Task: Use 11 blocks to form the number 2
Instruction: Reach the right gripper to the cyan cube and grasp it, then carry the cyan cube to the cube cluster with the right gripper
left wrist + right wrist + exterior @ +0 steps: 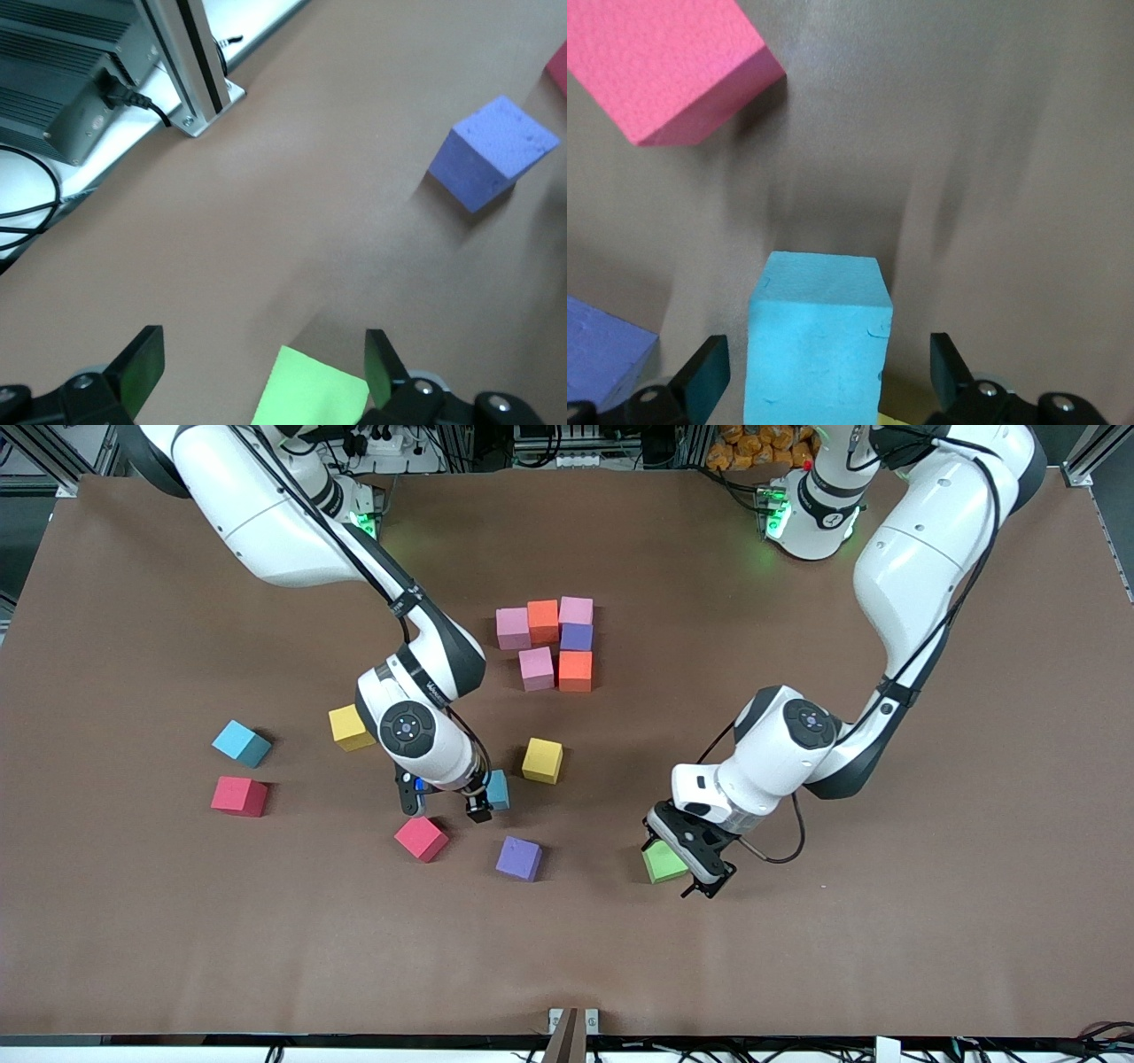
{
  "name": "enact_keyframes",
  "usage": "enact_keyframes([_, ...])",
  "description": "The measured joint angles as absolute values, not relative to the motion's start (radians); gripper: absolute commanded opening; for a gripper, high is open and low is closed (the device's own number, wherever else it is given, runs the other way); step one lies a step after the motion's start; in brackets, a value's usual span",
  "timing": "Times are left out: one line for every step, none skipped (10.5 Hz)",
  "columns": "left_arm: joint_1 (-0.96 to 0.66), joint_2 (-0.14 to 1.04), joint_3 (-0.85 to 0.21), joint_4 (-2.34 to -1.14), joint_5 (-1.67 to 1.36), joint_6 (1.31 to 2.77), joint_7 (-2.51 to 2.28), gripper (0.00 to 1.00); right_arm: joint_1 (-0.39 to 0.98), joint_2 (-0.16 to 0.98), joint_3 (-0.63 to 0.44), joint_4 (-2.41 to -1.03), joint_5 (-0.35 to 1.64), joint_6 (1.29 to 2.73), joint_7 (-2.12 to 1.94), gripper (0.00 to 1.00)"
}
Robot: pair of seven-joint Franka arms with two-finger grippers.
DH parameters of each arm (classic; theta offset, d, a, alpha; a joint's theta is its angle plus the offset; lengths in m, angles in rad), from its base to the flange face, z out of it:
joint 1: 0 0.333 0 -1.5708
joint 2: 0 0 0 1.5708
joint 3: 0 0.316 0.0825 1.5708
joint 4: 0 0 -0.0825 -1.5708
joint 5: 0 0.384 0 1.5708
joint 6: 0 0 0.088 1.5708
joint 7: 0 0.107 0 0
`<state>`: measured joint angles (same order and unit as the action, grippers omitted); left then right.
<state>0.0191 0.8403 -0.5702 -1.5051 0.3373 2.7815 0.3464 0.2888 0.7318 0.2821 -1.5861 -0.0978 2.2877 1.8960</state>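
Front view: both grippers released, left gripper [689,861] above green block [663,862], right gripper [447,804] astride blue block [497,789]; off-centre closing could tip either.

A brown table [797,957] is lying under the gripper; ahead of it, a metal bracket [208,111] and black cable [133,99] are sitting at the edge.
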Motion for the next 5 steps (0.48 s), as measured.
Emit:
enact_keyframes([0.041,0.84,-0.588,-1.506,0.337,2.78,0.346,1.0,0.291,0.741,0.279,-1.586,-0.102,2.301,1.895,0.1])
enact_keyframes([0.052,0.84,-0.597,-1.507,0.337,2.778,0.346,1.0,0.3,0.75,0.27,-1.586,-0.106,2.322,1.893,0.0])
enact_keyframes([0.053,0.84,-0.599,-1.509,0.337,2.778,0.346,1.0,0.312,0.755,0.263,-1.586,-0.11,2.337,1.892,0.0])
enact_keyframes([0.053,0.84,-0.603,-1.51,0.337,2.778,0.346,1.0,0.324,0.755,0.258,-1.583,-0.116,2.342,1.892,0.0])
enact_keyframes([0.052,0.84,-0.606,-1.511,0.337,2.778,0.346,1.0,0.333,0.755,0.254,-1.582,-0.116,2.341,1.892,0.0])
